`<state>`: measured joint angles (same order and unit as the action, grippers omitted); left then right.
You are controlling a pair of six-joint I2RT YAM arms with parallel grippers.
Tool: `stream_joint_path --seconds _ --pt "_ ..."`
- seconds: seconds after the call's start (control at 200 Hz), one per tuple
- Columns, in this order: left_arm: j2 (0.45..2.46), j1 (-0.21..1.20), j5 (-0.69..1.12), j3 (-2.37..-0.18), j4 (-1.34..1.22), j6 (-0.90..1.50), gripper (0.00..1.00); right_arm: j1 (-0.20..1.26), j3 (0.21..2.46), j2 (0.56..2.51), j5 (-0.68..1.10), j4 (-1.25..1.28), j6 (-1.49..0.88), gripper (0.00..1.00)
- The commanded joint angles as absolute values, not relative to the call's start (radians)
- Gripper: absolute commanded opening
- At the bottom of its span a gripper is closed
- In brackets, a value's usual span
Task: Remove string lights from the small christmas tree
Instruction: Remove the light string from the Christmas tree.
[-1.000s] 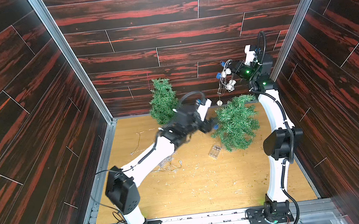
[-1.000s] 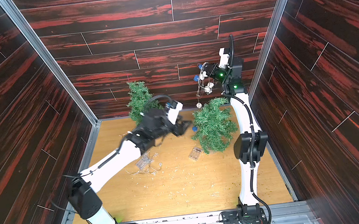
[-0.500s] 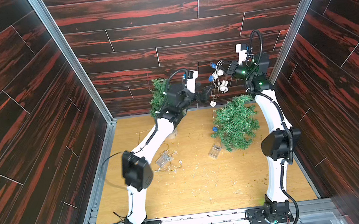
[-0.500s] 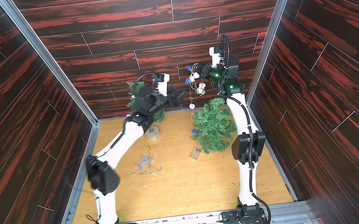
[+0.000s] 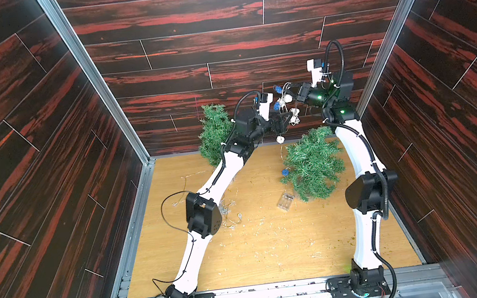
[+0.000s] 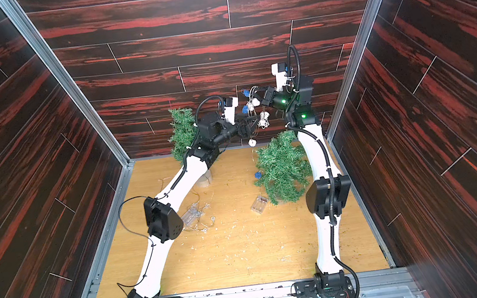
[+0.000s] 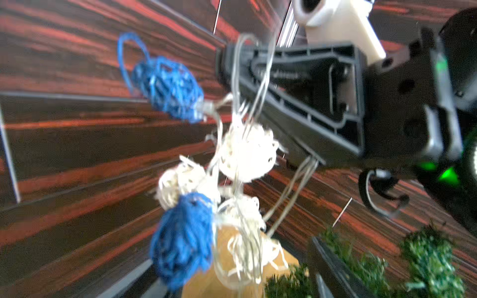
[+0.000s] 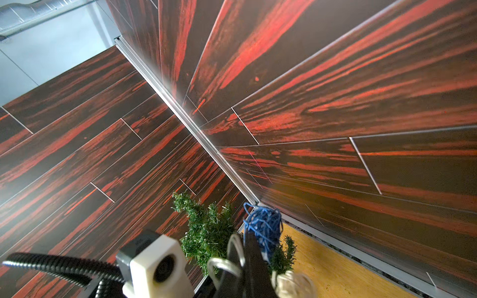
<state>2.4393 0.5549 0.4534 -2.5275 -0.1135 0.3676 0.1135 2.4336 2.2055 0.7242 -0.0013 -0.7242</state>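
The string lights (image 5: 285,105) with blue and white woven balls hang bunched high near the back wall. My right gripper (image 5: 298,93) is shut on their wire loops (image 8: 233,254). From the bunch the strand drops past a white ball (image 5: 280,139) and a blue ball (image 5: 285,172) to a clear battery box (image 5: 285,202) on the table. The small christmas tree (image 5: 313,162) lies tipped beside it. My left gripper (image 5: 285,120) is open at the bunch, its jaws either side of the lower balls (image 7: 183,237). In both top views a second strand (image 6: 196,217) lies heaped on the table.
Another green tree (image 5: 214,134) stands upright at the back, behind my left arm, on a pale grey base (image 6: 205,179). Dark wood-pattern walls close in the back and both sides. Needles and scraps litter the wooden tabletop (image 5: 272,243).
My left gripper has risen from beside the fallen tree to the held-up bunch of balls. The right gripper has stayed high, shut on the wire.
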Motion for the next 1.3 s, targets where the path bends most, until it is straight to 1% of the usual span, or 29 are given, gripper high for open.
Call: stream_joint_path --seconds 0.0,0.125,0.23,0.381,0.426,0.536,0.656,0.706,0.787,0.882,1.002,1.263,1.298 --pt "2.47 0.553 0.459 -2.575 -0.144 0.415 0.68 0.122 2.43 2.159 0.74 -0.002 -0.707 0.0" --pt "2.489 0.554 0.468 -2.576 -0.16 0.433 0.49 0.127 2.414 2.148 0.745 0.006 -0.704 0.0" --pt "2.495 0.553 0.472 -2.573 -0.174 0.449 0.38 0.133 2.408 2.143 0.752 0.009 -0.698 0.0" --pt "2.492 0.554 0.466 -2.567 -0.17 0.448 0.17 0.138 2.389 2.135 0.753 0.009 -0.686 0.0" --pt "2.487 0.554 0.463 -2.562 -0.165 0.448 0.12 0.137 2.374 2.129 0.749 0.009 -0.681 0.0" --pt "2.463 0.553 0.461 -2.539 -0.137 0.444 0.07 0.138 2.345 2.112 0.737 0.008 -0.661 0.01" --pt "2.403 0.552 0.418 -2.492 -0.029 0.387 0.03 0.136 2.349 2.099 0.703 -0.036 -0.619 0.09" --pt "2.369 0.554 0.393 -2.467 0.03 0.34 0.03 0.135 2.357 2.096 0.682 -0.068 -0.595 0.17" --pt "2.297 0.554 0.335 -2.412 0.151 0.258 0.02 0.131 2.37 2.091 0.648 -0.124 -0.557 0.34" --pt "2.175 0.554 0.252 -2.255 0.149 0.195 0.02 0.119 2.37 2.082 0.623 -0.167 -0.536 0.43" --pt "2.019 0.553 0.164 -2.011 0.065 0.142 0.02 0.108 2.368 2.076 0.604 -0.192 -0.522 0.5" --pt "1.759 0.552 0.078 -1.721 0.076 0.066 0.02 0.088 2.359 2.056 0.513 -0.29 -0.465 0.52" --pt "1.7 0.552 0.059 -1.684 0.079 0.06 0.02 0.087 2.355 2.053 0.499 -0.299 -0.457 0.52"
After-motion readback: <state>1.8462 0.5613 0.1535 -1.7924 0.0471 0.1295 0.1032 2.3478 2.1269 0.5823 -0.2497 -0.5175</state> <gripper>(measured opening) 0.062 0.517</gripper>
